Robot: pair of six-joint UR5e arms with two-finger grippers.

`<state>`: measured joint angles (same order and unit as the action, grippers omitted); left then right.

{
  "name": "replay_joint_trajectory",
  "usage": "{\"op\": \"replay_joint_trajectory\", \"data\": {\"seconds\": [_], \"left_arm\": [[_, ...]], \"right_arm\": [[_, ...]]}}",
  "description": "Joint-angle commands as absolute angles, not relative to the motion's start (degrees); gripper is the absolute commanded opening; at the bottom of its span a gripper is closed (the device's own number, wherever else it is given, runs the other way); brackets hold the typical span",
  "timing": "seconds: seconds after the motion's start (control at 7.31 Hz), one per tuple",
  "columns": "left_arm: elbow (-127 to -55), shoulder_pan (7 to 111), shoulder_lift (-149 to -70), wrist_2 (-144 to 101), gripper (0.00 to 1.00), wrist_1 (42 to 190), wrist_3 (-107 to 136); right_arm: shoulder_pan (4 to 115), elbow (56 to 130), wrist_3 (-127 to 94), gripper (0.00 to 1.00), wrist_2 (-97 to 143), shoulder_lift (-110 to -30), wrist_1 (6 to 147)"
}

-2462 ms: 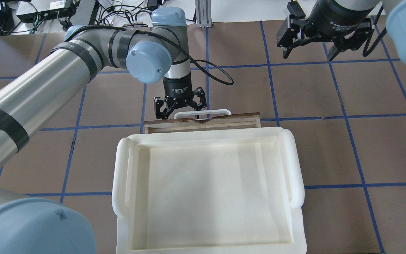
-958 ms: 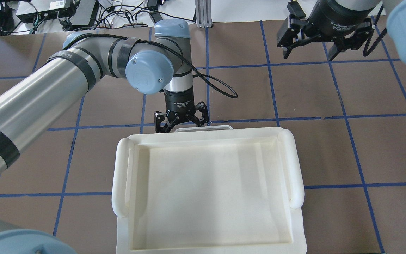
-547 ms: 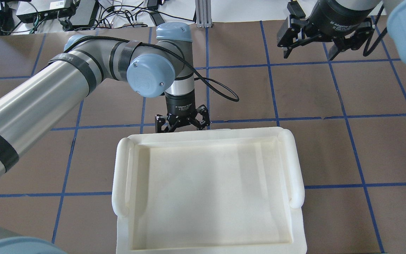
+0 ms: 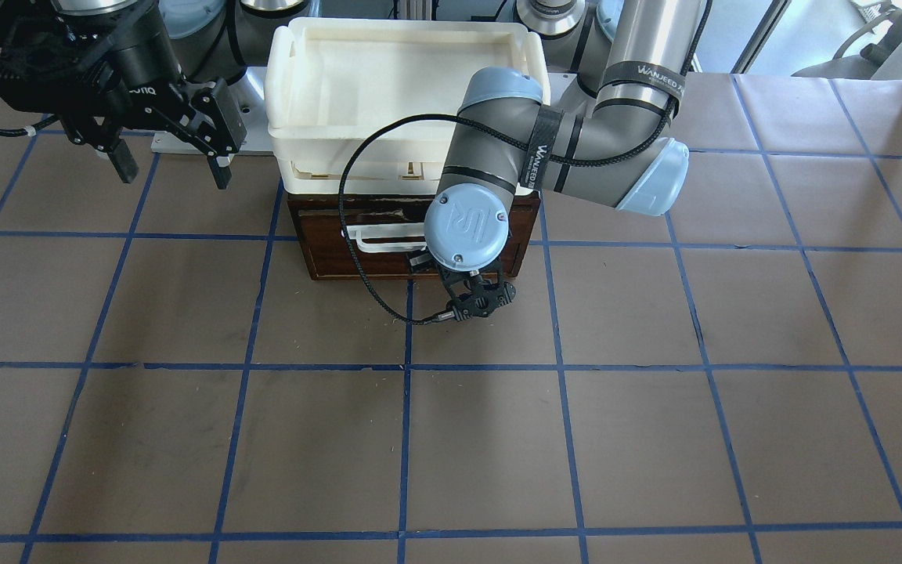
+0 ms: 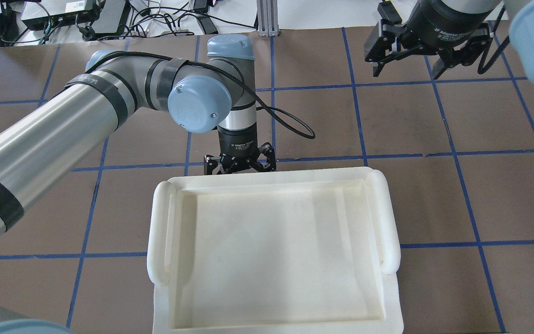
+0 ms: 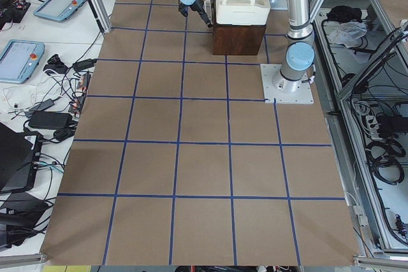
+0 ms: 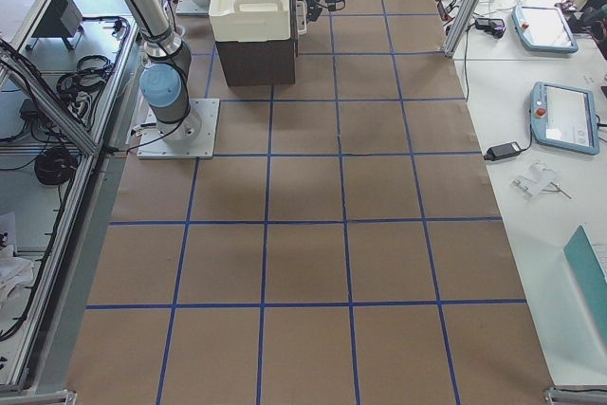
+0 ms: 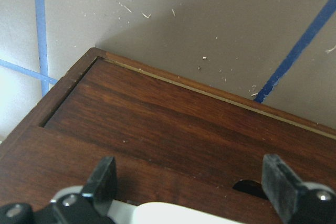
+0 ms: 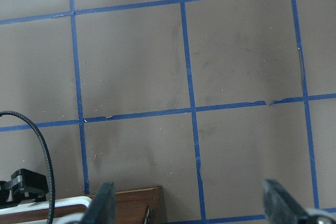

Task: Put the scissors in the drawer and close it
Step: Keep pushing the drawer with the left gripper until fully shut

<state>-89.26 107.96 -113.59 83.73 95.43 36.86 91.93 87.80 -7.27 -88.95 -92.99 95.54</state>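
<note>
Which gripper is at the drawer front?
The left gripper, open around the drawer's white handle; the right gripper hangs open above the table, well aside.

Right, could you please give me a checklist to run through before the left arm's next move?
1. Drawer front flush with its frame: ok.
2. Scissors inside the drawer: cannot tell, none in view.
3. Left hand open, not gripping the handle: ok.
4. Right hand open, well away from the drawer: ok.
5. Cable free of the handle: cannot tell; it loops across the drawer front in the front-facing view.
</note>
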Motion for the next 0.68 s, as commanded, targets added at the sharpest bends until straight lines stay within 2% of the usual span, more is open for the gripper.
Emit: {"op": "replay_joint_trajectory", "data": {"seconds": [0.0, 0.55], "left_arm": [[-89.38, 108.02, -113.47, 83.59, 1.0, 95.45, 36.91], [-87.99, 107.41, -113.12, 84.02, 1.0, 94.49, 35.87]], "right_arm": [[91.93, 87.8, -7.29, 1.0, -88.95, -92.99, 95.45], [91.93, 88.33, -7.12, 1.0, -89.03, -93.51, 95.36]]}}
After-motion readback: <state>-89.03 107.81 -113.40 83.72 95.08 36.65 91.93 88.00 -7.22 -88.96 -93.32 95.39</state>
